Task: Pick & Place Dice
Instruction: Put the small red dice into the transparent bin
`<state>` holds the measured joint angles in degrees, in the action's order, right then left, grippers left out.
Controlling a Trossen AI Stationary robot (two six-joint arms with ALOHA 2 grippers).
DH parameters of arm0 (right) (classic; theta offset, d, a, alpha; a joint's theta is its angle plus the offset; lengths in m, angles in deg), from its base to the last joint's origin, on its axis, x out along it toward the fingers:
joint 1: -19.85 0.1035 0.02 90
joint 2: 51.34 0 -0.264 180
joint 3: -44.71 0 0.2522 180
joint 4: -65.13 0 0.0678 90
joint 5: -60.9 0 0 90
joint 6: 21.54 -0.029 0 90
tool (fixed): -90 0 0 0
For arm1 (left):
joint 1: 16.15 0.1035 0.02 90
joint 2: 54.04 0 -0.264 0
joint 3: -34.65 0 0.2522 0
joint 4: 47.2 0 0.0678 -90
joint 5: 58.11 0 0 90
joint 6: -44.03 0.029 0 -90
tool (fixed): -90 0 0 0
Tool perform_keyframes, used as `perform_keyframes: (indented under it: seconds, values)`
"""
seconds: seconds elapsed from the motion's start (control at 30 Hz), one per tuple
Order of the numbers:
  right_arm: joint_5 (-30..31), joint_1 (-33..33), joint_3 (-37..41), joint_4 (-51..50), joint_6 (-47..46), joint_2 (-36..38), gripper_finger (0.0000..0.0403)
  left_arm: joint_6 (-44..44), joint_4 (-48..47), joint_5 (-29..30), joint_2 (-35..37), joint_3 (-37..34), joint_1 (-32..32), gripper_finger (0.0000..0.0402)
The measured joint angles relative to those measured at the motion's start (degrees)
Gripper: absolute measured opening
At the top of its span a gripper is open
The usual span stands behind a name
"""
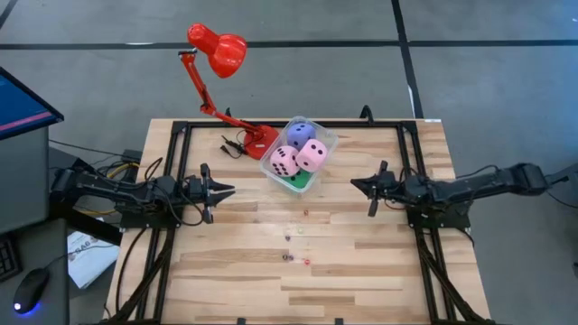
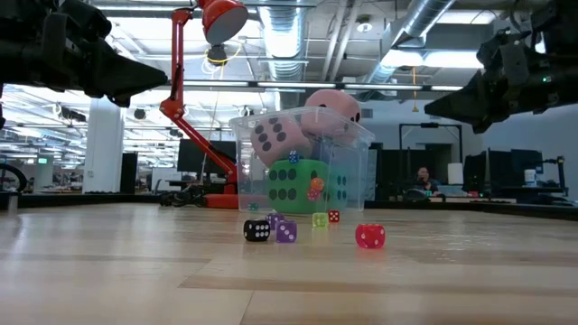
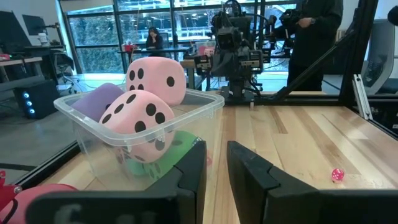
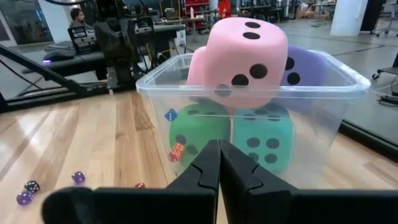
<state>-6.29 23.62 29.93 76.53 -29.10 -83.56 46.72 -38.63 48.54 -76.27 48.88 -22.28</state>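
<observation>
Tiny dice (image 2: 369, 236) between both grippers.

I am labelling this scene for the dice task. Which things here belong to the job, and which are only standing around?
Part of the job:
two pink dice
purple-blue die
green die
cyan die
tiny dice on the table
left gripper and right gripper, both waiting

Only standing around:
clear tub
red lamp
person behind the table

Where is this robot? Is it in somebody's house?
Probably not a house. It looks like a big office or robot lab: bare pipes and ducts run along the ceiling, a person sits at a far desk, and the wooden table holds a tub of dice between two robot arms.
</observation>
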Motion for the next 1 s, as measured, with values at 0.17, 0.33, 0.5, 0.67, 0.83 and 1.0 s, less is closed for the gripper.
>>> perform_keyframes:
  seconds: [0.17,0.33,0.5,0.67,0.83,1.0]
  values:
    - [-0.1,0.0,-1.3,1.9,0.0,-5.9,0.0,0.0,0.0,0.0,0.0,0.0,0.0,0.0053]
    - [-0.6,0.0,-3.6,1.9,0.0,-12.1,0.0,0.0,0.1,0.0,0.0,0.0,0.0,0.0053]
    - [-3.3,0.0,-4.8,1.9,0.0,-18.4,0.0,0.0,0.2,0.0,0.0,0.0,0.0,0.0053]
    - [-8.0,0.0,-5.4,2.2,0.0,-23.2,0.0,0.0,0.2,0.0,0.0,0.0,0.0,0.0053]
    - [-9.8,0.0,-5.7,6.3,0.0,-27.1,0.0,0.0,0.6,0.0,0.0,0.0,0.0,0.0053]
    - [-11.0,0.0,-5.7,8.9,0.0,-31.1,0.0,0.0,0.9,0.0,0.0,0.0,0.0,0.0053]
